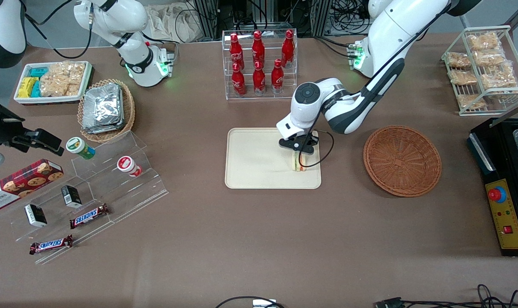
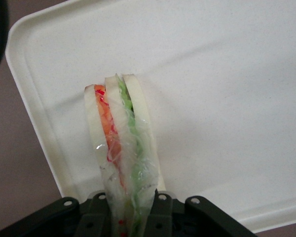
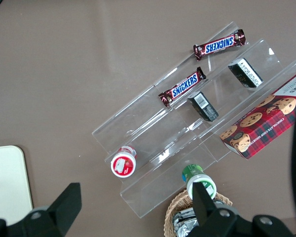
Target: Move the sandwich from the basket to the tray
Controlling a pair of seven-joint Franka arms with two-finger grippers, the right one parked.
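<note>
Sandwich (image 2: 119,148) held upright on the tray (image 1: 250,158).

The gripper (image 1: 299,157) stood over the tray's corner nearest the basket (image 1: 402,160), its fingers (image 2: 160,210) clamped on the sandwich from both sides. The sandwich stood on edge, its lower end touching the tray surface close to the rim, with orange, red and green layers showing through the clear wrap. The basket sat on the table (image 1: 259,239) well apart from the tray, toward the working arm's end, with nothing in it.
</note>
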